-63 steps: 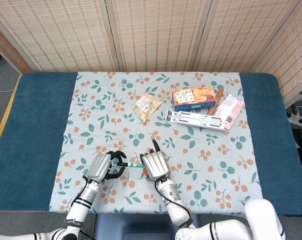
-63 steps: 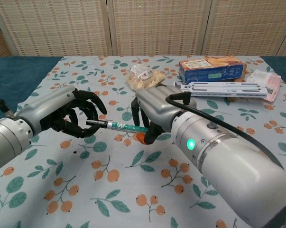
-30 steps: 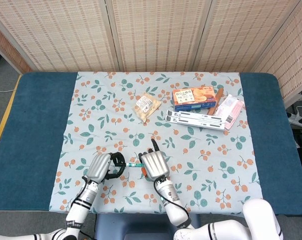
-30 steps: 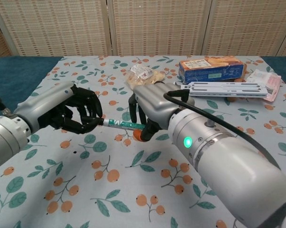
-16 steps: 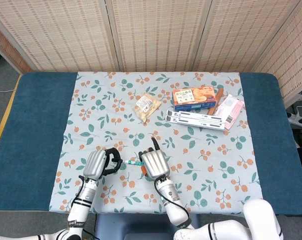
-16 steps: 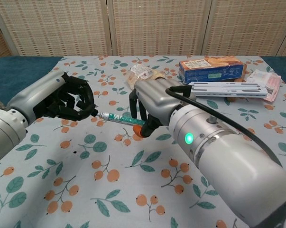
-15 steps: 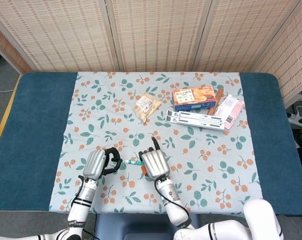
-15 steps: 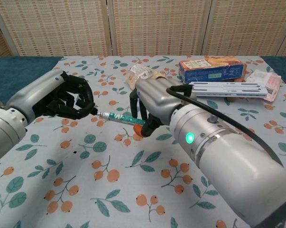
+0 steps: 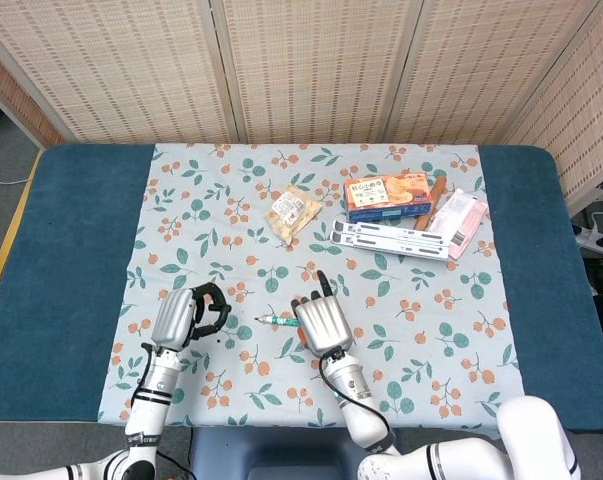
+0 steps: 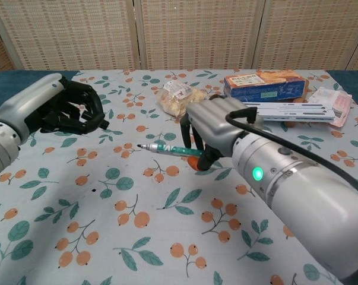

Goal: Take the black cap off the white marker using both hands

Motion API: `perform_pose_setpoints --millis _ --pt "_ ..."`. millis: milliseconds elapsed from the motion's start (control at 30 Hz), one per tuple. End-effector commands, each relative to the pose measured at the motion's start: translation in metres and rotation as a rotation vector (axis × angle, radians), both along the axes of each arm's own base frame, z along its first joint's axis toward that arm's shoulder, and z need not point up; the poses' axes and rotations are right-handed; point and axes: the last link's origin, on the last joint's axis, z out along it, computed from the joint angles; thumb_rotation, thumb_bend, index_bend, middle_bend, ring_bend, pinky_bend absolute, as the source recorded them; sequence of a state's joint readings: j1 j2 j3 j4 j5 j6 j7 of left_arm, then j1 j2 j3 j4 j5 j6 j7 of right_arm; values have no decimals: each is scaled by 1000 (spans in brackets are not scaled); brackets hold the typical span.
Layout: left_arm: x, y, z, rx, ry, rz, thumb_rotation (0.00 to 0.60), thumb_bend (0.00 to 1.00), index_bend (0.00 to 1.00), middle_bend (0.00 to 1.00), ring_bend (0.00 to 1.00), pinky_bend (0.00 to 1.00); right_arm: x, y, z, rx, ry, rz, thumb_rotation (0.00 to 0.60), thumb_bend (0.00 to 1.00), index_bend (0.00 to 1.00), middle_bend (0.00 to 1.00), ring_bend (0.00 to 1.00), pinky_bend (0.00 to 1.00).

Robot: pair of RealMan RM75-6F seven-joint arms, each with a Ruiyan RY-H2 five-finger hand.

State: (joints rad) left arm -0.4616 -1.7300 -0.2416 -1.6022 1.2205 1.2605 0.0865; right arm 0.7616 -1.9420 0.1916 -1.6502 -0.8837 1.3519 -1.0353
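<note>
- Your two hands have come apart since half a second ago: the left hand (image 10: 72,113) has pulled away to the left and now sits well clear of the white marker (image 10: 167,148), where before its fingers were closed right at the marker's end.
- The marker's left end now shows a bare dark tip pointing toward the left hand; earlier that end was buried in the left fingers.
- Your right hand (image 10: 217,133) holds the marker by its right end, fingers wrapped around the barrel, with the marker lifted off the floral cloth (image 10: 167,237) and lying nearly level. This hand has shifted a little to the right.
- Your left hand is curled into an open ring. The black cap is presumably between the fingertips, but the dark fingers hide whatever is there, so you cannot tell from either view.
- From the head view the left hand (image 9: 186,315) and the right hand (image 9: 321,322) sit apart, with the marker (image 9: 276,321) reaching out left from the right hand.
- The snack bag (image 9: 293,212), the biscuit box (image 9: 386,195) and the white rack (image 9: 391,240) lie where they were.
</note>
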Motion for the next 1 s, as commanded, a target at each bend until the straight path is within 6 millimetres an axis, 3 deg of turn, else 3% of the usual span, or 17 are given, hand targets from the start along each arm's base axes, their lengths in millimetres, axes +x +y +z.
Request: perform_pose_setpoints --millis 33,100,200,267,367,433,567,700,867,1000 --pt "-26 -2 -18 -93 71 13 600 802 715 818 715 998 -15 3 -8 -4 52 6 600 457 747 751 385 0" --pt "-30 -3 -26 -122 101 -2 600 741 661 749 645 942 -19 5 -14 2 66 13 600 457 647 709 374 0" --pt "-32 -4 -33 -130 147 -41 600 658 588 651 520 756 -21 8 -19 6 66 32 600 456 471 573 325 0" --pt "-33 -5 -35 -140 171 -63 600 611 529 565 434 649 -24 10 -22 12 83 27 600 444 300 461 254 0" --pt "-34 -4 -36 -154 190 -78 600 552 387 390 269 499 -26 10 -23 22 105 15 600 395 79 326 166 0" --pt "-35 -3 -34 -165 188 -75 600 517 296 291 179 427 -28 9 -21 23 121 0 600 353 12 245 120 0" --pt "-39 -3 -30 -205 195 -60 600 453 138 134 43 327 -30 9 -16 34 142 -28 600 272 0 123 44 0" --pt "-35 -3 -22 -209 164 -56 600 440 102 98 11 285 -29 11 -1 37 98 -27 600 246 0 106 27 0" --pt "-27 -5 16 -177 146 -144 600 439 89 83 0 215 -52 27 53 11 44 -17 600 229 0 57 0 0" --pt "-41 -13 50 -190 205 -187 600 438 78 62 0 133 -91 53 108 -33 -2 -38 600 219 0 38 0 0"
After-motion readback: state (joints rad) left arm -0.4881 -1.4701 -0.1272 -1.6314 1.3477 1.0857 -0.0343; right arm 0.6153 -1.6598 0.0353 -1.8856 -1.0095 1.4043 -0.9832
